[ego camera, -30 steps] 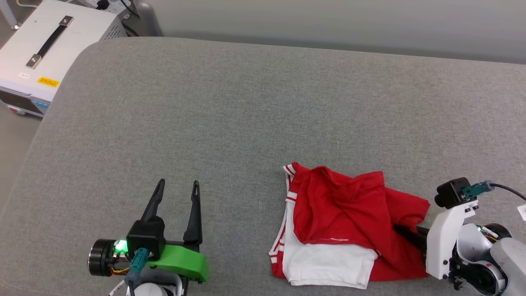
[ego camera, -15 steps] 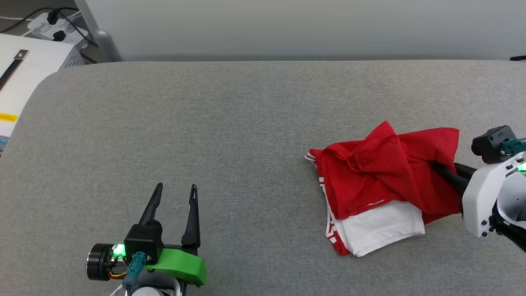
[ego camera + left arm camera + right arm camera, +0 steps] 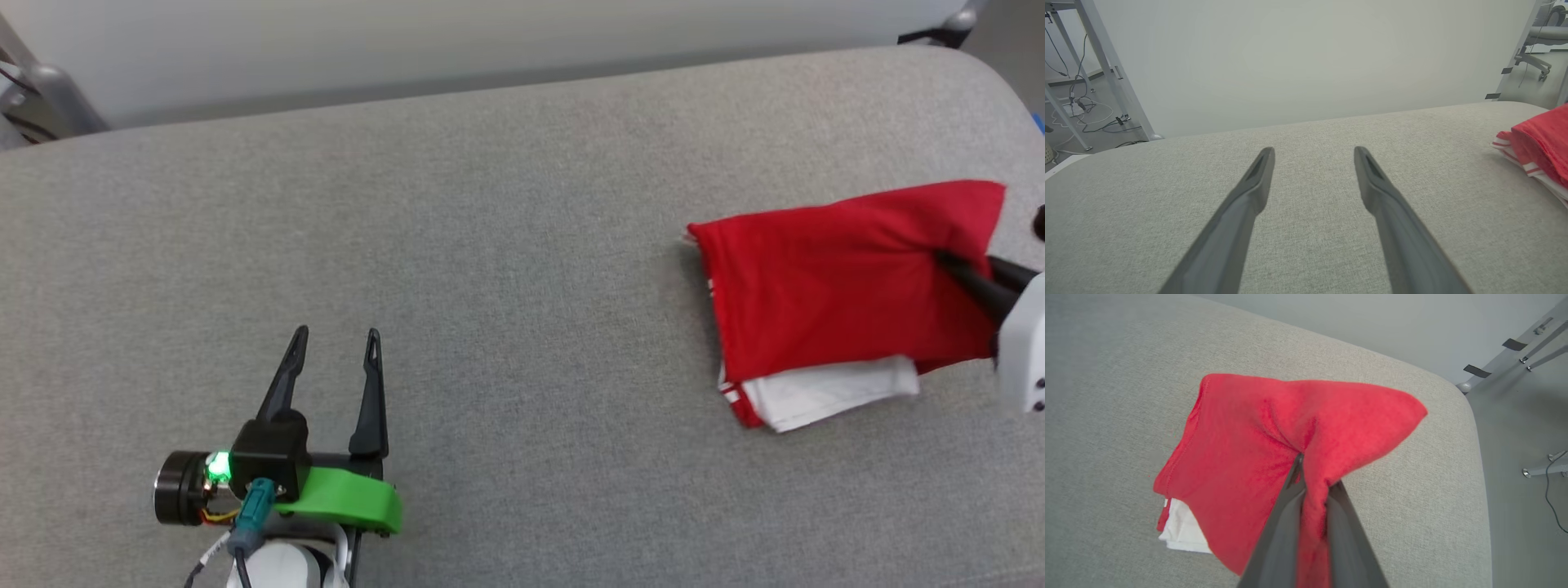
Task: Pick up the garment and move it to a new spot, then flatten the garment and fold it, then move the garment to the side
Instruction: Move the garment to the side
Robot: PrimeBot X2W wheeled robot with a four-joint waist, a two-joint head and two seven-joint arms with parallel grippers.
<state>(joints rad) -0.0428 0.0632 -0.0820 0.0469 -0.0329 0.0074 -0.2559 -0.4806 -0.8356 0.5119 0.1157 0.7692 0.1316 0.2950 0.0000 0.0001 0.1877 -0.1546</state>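
- Right now the right pincer [image 3: 1308, 479] is clamping shut on a bunched ridge of the red jersey-style garment with white sleeves [image 3: 841, 278], and cloth is puckering up around its two dark fingers.
- That garment is being carried as a compact bundle over the right end of the grey fabric-covered padded table [image 3: 490, 204], close to its rounded corner. A white sleeve layer [image 3: 824, 392] is peeking out from under the red on the near side.
- Over on the other side, the left pincer [image 3: 336, 335] is hovering with its fingers spread wide and nothing between them, well apart from the bundle.
- Judging by the tidy shape, the step in hand is probably the shifting of the bundle to the side.
- Several things could be going wrong from here:
  - The grip is taking in only a small gather of the upper red fabric, so a pull may be peeling that layer off and leaving the white part behind, undoing the fold.
  - Friction against the rough table cover could be dragging the lower layers and wrinkling them at the set-down.
  - Because the bundle is being held so near the rounded corner, any further travel rightward risks sending cloth sliding over the edge to the floor.
  - A release from above the surface could be letting the raised peak flop and open up.
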